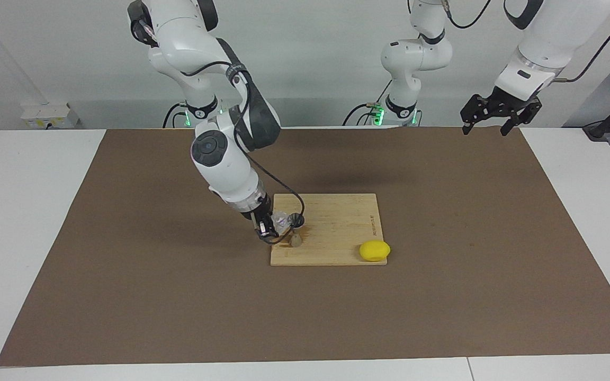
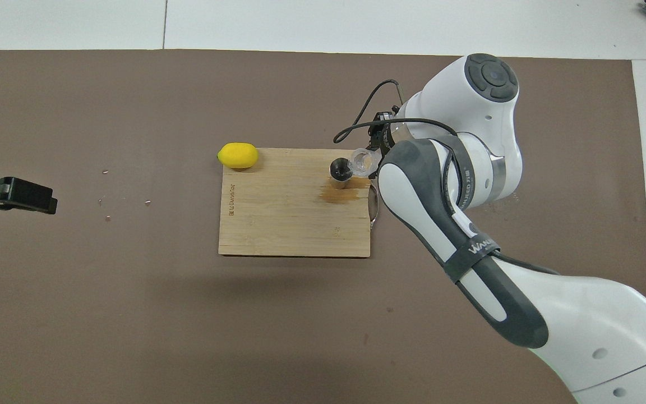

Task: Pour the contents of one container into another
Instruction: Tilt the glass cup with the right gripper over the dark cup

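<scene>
Right gripper [image 1: 267, 228] clamped on tumbler [image 1: 281, 218], tipped, mouth toward jigger [image 1: 296, 239]. Jigger upright on cutting board [image 1: 337, 248], just beside and below tumbler lip. Judgement: pour under way. Left gripper [image 1: 498, 114] waits well apart, fingers spread.

Readable marks: two, both partial.
Small burned-in brand line along one edge of the wooden cutting board [image 2: 295, 213], letters too small to make out; "WAN…" in white on the dark band [image 2: 477, 247] of the right arm, rest cut off.
</scene>
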Robot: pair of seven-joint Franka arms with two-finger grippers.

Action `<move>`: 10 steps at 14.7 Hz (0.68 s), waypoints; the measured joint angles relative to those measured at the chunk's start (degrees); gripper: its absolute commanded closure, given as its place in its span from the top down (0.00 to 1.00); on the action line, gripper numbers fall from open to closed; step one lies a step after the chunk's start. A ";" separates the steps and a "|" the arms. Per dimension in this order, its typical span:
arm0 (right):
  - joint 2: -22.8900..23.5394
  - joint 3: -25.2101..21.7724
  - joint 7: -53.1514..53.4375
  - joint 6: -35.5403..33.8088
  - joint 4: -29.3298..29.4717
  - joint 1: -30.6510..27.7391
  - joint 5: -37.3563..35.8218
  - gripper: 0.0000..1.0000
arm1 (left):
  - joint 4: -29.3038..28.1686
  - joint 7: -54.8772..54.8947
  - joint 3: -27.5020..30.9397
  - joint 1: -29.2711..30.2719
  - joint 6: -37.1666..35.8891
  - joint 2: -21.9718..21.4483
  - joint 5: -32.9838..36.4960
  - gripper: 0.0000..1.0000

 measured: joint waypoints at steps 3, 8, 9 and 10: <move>0.01 0.00 0.04 -0.08 0.47 0.99 -3.05 0.00 | 0.00 0.00 -0.04 0.00 0.00 0.00 0.02 1.00; 0.01 0.00 0.04 -1.01 1.17 1.91 -7.03 0.00 | 0.00 0.00 -0.04 0.00 0.00 0.00 0.04 1.00; 0.01 0.00 0.04 -1.35 1.38 2.16 -7.77 0.00 | 0.00 0.00 -0.04 0.00 0.00 0.00 0.04 1.00; 0.01 0.00 0.04 -1.51 1.50 2.36 -8.50 0.00 | 0.00 0.00 -0.04 0.00 0.00 0.00 0.04 1.00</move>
